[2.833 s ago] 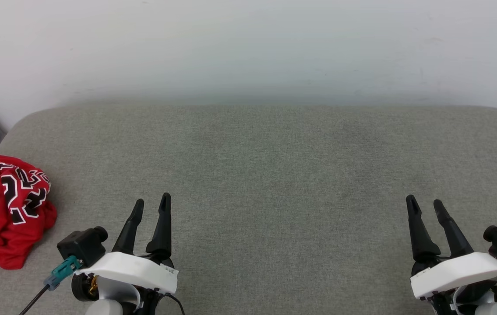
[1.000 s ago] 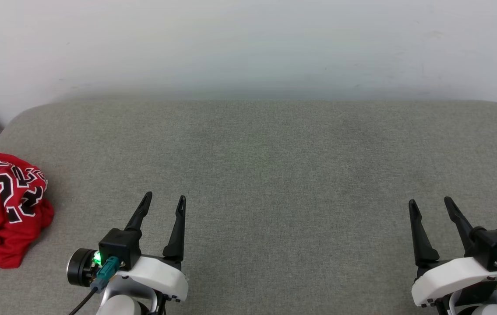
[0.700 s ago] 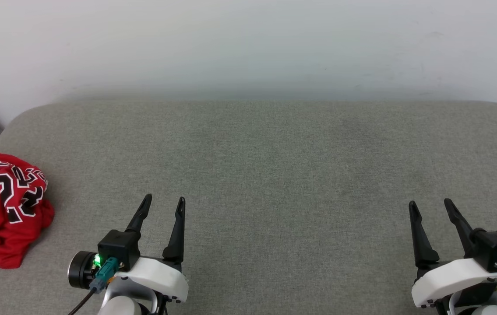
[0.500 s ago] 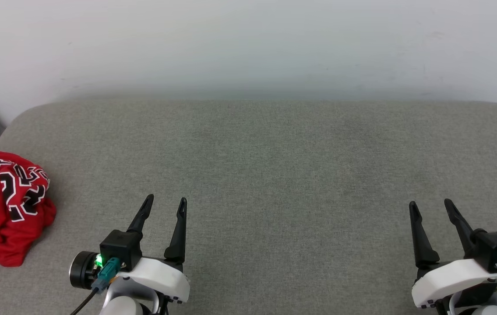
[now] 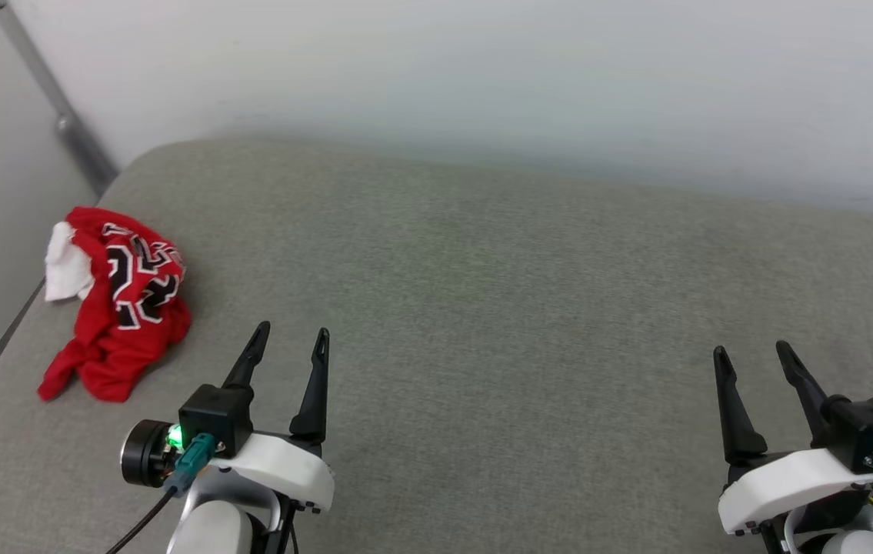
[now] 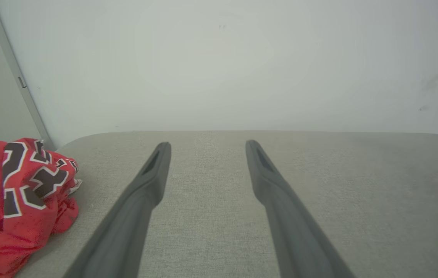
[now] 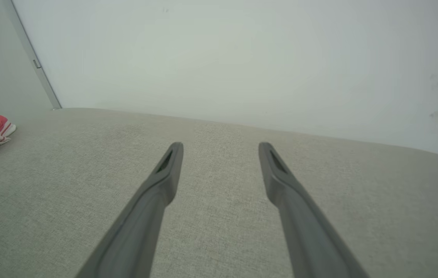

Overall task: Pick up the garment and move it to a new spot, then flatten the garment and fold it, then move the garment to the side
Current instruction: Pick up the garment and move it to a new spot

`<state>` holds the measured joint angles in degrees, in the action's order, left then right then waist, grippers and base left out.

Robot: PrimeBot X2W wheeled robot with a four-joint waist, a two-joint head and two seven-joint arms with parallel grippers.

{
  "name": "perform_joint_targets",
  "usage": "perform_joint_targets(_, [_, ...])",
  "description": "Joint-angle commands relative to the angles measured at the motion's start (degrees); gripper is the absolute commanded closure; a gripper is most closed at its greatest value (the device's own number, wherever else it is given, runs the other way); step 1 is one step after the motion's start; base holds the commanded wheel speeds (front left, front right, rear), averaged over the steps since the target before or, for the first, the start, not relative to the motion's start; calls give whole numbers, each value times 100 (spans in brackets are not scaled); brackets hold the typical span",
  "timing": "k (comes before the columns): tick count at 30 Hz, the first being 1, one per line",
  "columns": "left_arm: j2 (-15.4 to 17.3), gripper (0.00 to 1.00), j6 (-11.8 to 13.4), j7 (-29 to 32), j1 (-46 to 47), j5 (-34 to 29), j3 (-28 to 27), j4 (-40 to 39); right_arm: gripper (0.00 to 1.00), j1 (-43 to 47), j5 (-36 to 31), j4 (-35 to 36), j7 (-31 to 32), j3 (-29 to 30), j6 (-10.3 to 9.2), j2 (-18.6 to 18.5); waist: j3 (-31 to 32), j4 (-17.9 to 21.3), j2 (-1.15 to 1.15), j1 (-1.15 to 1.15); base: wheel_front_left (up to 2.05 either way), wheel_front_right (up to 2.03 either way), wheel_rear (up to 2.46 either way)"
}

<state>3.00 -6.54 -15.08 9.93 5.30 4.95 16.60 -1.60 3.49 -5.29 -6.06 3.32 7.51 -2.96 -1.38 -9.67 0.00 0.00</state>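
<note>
The left gripper point(image 5: 291, 340) is held above the grey woven fabric cushion point(image 5: 498, 292), its fingers pointing toward the white wall point(image 5: 444, 69), spread wide and holding nothing; the right gripper point(image 5: 751, 355) takes the same pose at the far right, also wide open and empty; the crumpled red basketball jersey point(image 5: 117, 312) lies on the cushion's left end, apart from the left gripper.

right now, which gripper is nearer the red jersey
The left gripper: the crumpled jersey lies just off its left side, while the right gripper sits far across the grey cushion.
</note>
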Motion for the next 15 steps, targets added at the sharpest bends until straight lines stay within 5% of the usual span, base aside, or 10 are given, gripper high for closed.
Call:
perform_joint_targets(1, [12, 0, 26, -14, 90, -16, -38, -2, 0, -102, -33, 56, 25, -32, -4, 13, -66, -521, 0, 0, 0, 0, 0])
perform_joint_targets(15, [53, 0, 77, -13, 105, 52, -373, -55, 0, -217, -131, 249, 144, -329, -4, 12, -154, -1769, 0, 0, 0, 0, 0])
